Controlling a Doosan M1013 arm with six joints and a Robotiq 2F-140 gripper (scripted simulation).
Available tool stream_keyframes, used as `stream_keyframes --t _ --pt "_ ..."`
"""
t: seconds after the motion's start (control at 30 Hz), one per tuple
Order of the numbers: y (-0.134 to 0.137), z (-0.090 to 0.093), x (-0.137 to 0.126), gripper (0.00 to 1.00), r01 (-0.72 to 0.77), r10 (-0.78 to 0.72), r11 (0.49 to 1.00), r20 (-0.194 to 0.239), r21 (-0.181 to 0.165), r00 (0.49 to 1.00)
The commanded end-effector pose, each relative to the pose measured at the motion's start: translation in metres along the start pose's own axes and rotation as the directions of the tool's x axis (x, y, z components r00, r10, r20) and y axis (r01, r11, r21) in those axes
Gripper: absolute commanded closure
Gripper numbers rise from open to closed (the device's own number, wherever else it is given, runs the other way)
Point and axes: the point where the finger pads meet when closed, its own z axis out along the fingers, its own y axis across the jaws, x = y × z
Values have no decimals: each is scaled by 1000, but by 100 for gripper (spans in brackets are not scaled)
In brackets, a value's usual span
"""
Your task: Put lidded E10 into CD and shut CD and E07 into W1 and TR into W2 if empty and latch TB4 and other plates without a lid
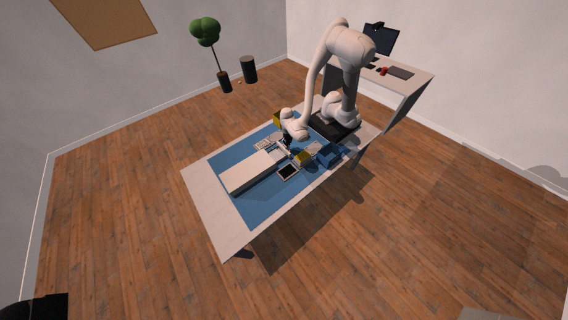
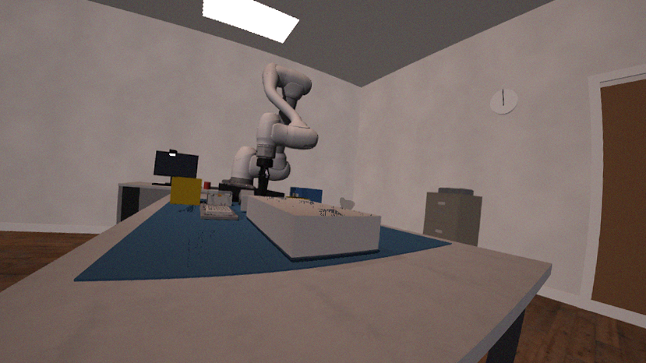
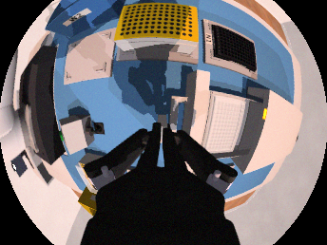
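Observation:
My gripper (image 3: 162, 121) is shut and holds nothing. It hangs low over the blue mat, just beside the pale front bar of the cooler's drawer (image 3: 200, 102), and it also shows in the top view (image 1: 286, 141). The drawer (image 1: 279, 151) stands pulled out from the long white cooler housing (image 1: 248, 171). A pale gridded plate (image 3: 226, 124) lies right of my fingers, seemingly inside the drawer. The yellow-topped tip rack (image 3: 159, 23) sits ahead in its nest. A black well plate sits in a nest. Another white dotted plate (image 1: 262, 143) sits beyond the drawer.
The blue bin (image 1: 329, 154) stands at the mat's right end and the yellow bin (image 1: 276, 117) at the far edge. A bare grey nest (image 3: 89, 61) lies left of the tip rack. A small white box (image 3: 76, 133) sits near the robot base (image 1: 336, 125).

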Motion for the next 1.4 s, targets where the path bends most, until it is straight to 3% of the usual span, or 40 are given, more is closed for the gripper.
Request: stream_keyframes --t 0.0,1.37 --pt "3 0 0 100 0 0 1000 0 0 1000" --pt "50 0 0 100 0 0 1000 0 0 1000"
